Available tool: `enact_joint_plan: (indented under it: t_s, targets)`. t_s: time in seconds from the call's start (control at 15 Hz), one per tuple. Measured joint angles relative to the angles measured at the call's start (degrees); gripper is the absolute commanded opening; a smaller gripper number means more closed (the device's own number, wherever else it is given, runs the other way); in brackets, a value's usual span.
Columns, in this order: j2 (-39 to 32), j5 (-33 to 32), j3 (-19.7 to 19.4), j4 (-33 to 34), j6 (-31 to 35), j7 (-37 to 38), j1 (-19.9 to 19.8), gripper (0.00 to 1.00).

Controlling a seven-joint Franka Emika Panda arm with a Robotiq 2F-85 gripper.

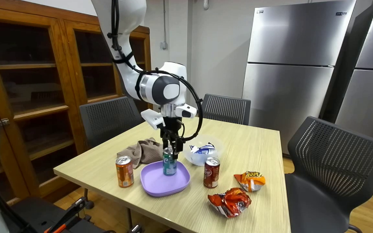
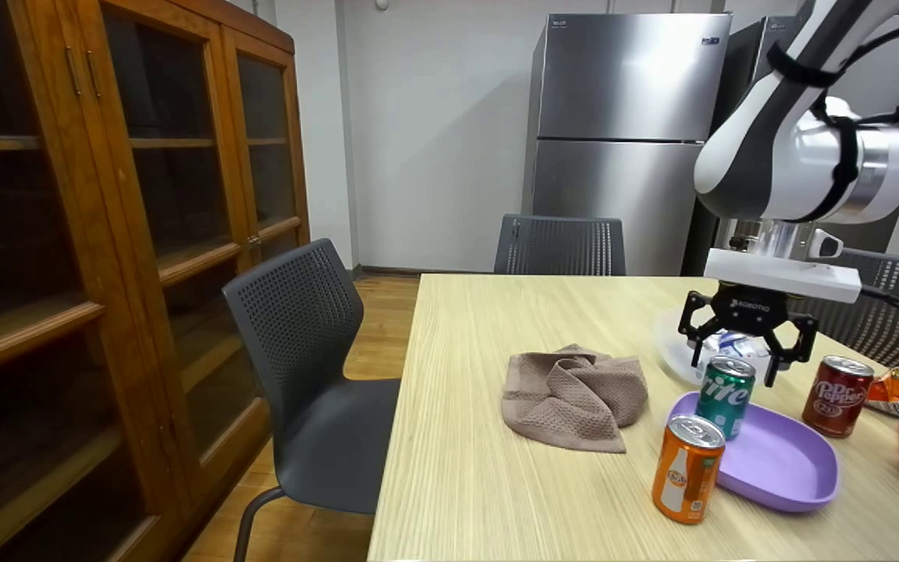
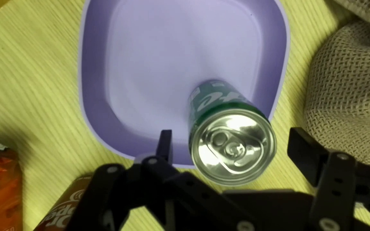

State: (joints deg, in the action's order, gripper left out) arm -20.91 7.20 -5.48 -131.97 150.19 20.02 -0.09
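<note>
the black two-fingered hand point(image 2: 733, 372) hangs over the bench point(image 2: 473, 484) with its fingers spread apart and nothing clasped between them, and the whole matter rests on how it lines up with the green cylindrical aluminium can point(image 2: 723, 407) below. that can stands upright in the purple rounded-square plastic plate point(image 2: 793, 464), off-centre, towards the side by the crumpled brown woven cloth point(image 2: 570, 398). its long axis runs vertically and the hand points downward, so the two lie nearly along one line. in the wrist view the fingertips point(image 3: 164, 144) flank the silver lid, with a gap showing on either side, the spread being wider than the lid itself. from where i stand they hang at about lid height, though i cannot tell exactly how far down the can they reach. the plate sits between the orange cylindrical aluminium can point(image 1: 125, 173) and the dark red cylindrical aluminium can point(image 1: 211, 174), both upright on the bench and clear of the hand. in an exterior view the translucent round plastic bowl point(image 1: 197, 160) stands just behind the plate, holding the blue-and-white crinkled packet point(image 1: 204, 149).
</note>
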Motion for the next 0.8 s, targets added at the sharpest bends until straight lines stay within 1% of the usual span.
enact_joint_plan:
  t_s: [0.27,0.6,0.8]
  targets:
    - [3.89,0.17,-0.78,-0.33,-2.27,-0.16,-0.98,1.00]
    - [9.69,0.21,-2.54,-1.98,-3.05,-0.71,-3.42,1.00]
    - [10.82,-0.34,-3.48,-2.35,-3.04,-1.14,-4.02,1.00]
